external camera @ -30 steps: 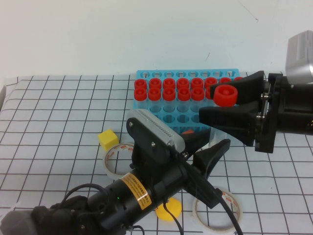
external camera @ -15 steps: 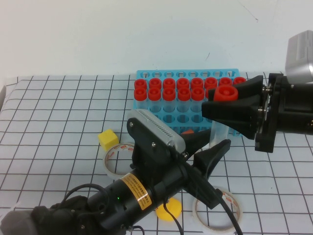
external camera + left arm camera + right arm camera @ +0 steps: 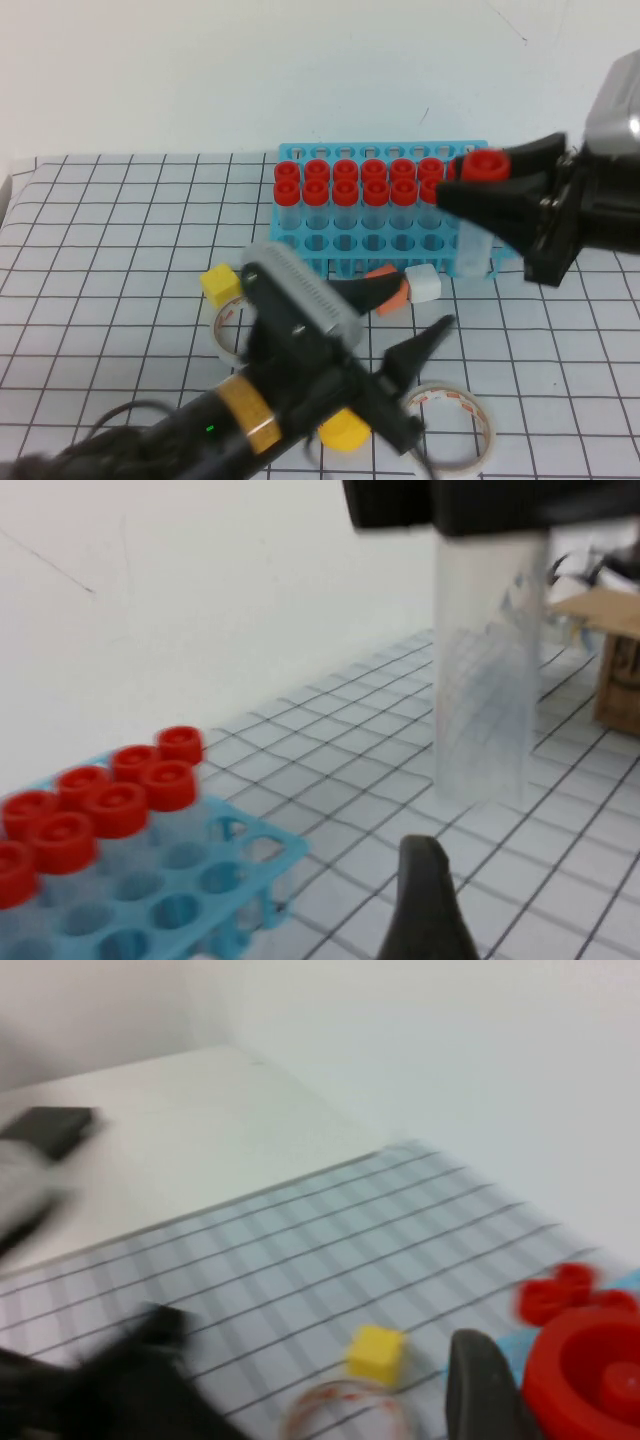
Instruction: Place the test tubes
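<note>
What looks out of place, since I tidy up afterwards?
A white block and an orange piece lie loose before the rack. Right tool holds a test tube over its right end; left tool hangs open beside them.

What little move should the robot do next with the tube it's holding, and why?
Probably shift the right end effector, shut on the red-capped test tube at the right end of the blue rack, over an empty front hole. The left end effector, low in front, is open and apart from it.
</note>
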Motion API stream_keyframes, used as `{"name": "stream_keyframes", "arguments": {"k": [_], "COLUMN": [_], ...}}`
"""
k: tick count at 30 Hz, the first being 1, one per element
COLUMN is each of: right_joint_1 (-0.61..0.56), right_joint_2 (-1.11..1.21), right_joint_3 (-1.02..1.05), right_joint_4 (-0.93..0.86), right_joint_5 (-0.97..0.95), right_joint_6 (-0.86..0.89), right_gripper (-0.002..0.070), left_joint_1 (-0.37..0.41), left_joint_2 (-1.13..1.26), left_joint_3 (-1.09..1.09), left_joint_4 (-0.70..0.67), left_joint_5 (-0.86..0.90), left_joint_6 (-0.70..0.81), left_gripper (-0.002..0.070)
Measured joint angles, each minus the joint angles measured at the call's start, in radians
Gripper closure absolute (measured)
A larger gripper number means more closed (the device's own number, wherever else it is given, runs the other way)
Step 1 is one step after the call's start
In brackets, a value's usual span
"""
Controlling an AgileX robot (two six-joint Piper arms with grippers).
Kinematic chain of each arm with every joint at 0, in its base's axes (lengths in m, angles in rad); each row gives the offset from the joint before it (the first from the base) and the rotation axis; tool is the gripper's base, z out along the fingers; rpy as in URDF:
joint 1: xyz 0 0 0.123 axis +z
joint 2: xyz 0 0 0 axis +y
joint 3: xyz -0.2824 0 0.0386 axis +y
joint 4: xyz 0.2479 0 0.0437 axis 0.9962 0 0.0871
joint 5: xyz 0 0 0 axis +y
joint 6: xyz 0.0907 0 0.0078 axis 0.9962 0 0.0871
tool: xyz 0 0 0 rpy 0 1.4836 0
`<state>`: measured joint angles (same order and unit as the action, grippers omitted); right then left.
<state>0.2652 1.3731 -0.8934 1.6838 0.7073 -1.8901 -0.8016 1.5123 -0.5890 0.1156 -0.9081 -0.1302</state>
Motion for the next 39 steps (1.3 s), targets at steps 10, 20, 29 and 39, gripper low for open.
{"name": "stream_keyframes", "arguments": {"k": [10,20,29,39], "right_joint_1": [-0.002,-0.002,-0.002,-0.002], "right_joint_2": [-0.163,-0.239,-0.242,-0.242], "right_joint_3": [0.047,0.109,0.14,0.142], "right_joint_4": [0.007,0.009,0.012,0.012], "right_joint_5": [-0.145,-0.15,-0.15,-0.153], "right_joint_6": [-0.002,0.004,0.023,0.023], "right_gripper": [0.0412,0.0412,0.0412,0.0412], "left_joint_1": [0.0,0.002,0.002,0.002], "left_joint_2": [-0.411,-0.833,-1.109,-1.173], "left_joint_3": [0.287,0.492,0.536,0.536], "left_joint_4": [-0.278,-0.295,-0.295,-0.295], "left_joint_5": [0.131,0.411,0.587,0.655], "left_joint_6": [0.177,0.203,0.203,0.203], "left_gripper": [0.0635,0.0675,0.0675,0.0675]}}
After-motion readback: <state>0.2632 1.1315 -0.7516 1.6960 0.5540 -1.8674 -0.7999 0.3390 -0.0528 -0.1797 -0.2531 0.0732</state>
